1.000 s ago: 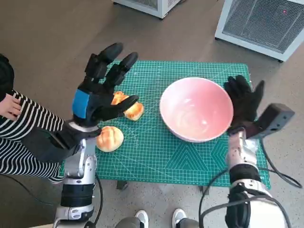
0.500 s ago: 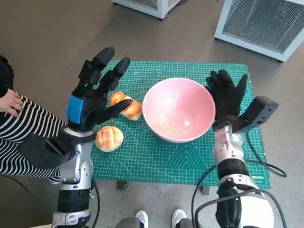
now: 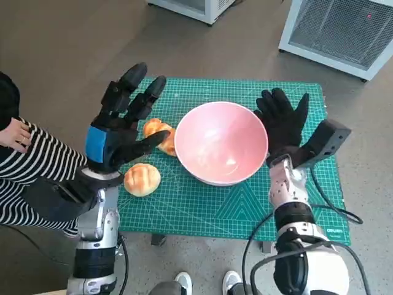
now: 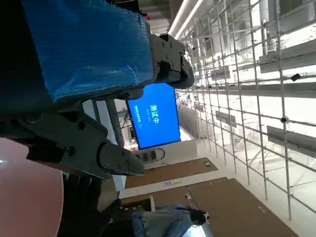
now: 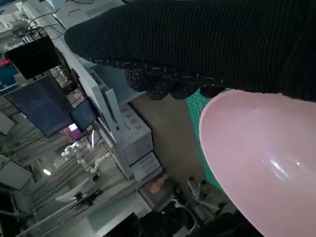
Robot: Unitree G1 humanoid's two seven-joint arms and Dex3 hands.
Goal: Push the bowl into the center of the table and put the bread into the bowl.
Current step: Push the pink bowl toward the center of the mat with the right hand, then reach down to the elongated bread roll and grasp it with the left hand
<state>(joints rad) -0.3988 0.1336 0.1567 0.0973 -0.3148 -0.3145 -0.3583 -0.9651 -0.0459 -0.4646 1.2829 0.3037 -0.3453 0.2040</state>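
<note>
Bowl about centred; the bread lies on your left side.

Your right hand (image 3: 281, 123), fingers spread and grasping nothing, rests flat against the pink bowl (image 3: 221, 142). Your left hand (image 3: 120, 126) hovers released above the bread rolls (image 3: 159, 136), just left of the bowl, so it is nearer.

The setting is presenting as a robotics lab or test hall. A green cutting mat (image 3: 202, 196) is covering the small table, and white vented equipment cabinets (image 3: 344, 31) are standing on the far floor. The wrist views are showing a blue wall screen (image 4: 153, 116), high steel lattice framing (image 4: 247, 74), and monitors (image 5: 42, 101) with cabling on benches
</note>
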